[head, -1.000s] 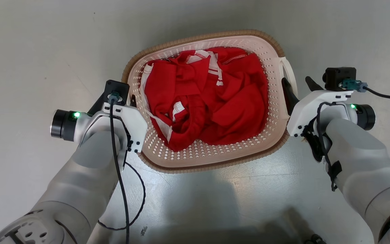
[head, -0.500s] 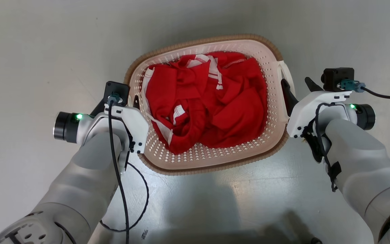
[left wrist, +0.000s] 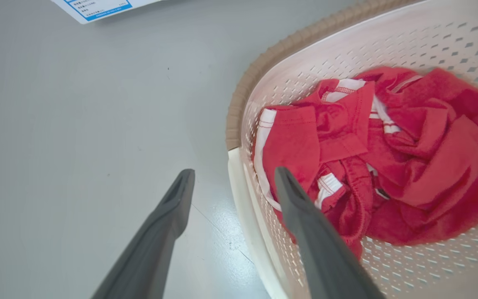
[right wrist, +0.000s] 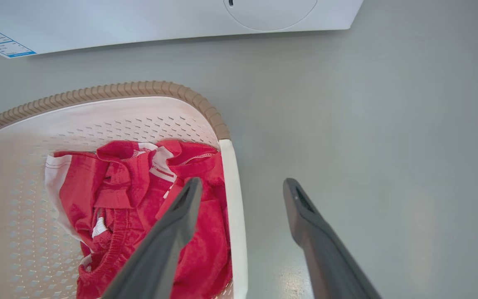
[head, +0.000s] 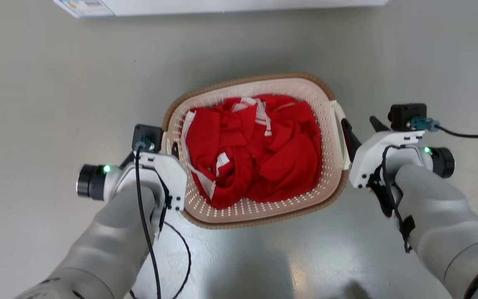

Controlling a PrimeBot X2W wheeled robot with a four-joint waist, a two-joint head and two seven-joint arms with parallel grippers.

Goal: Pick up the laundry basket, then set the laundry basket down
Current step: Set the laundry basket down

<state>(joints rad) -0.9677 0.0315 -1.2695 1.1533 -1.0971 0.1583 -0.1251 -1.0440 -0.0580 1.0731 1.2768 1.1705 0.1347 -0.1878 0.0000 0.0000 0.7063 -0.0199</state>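
The laundry basket (head: 334,137), cream-white and perforated with a brown woven-look rim, stands on the grey floor between my arms and holds crumpled red clothing (head: 259,153). My left gripper (head: 168,151) is open at the basket's left side. In the left wrist view the left gripper (left wrist: 235,177) has one finger outside and one inside the basket (left wrist: 305,62), astride the white handle (left wrist: 239,199). My right gripper (head: 361,126) is open at the right side. In the right wrist view the right gripper (right wrist: 242,185) straddles the white handle (right wrist: 232,199) the same way, apart from it.
A white appliance (head: 222,5) with a blue-edged label (head: 85,5) stands on the floor beyond the basket; its front (right wrist: 181,16) fills the top of the right wrist view. Bare grey floor (head: 35,83) surrounds the basket on all sides.
The whole head picture has shifted down, so the camera moved and the white appliance's edge came into view. The basket looks smaller. Both grippers stay open at the handles.
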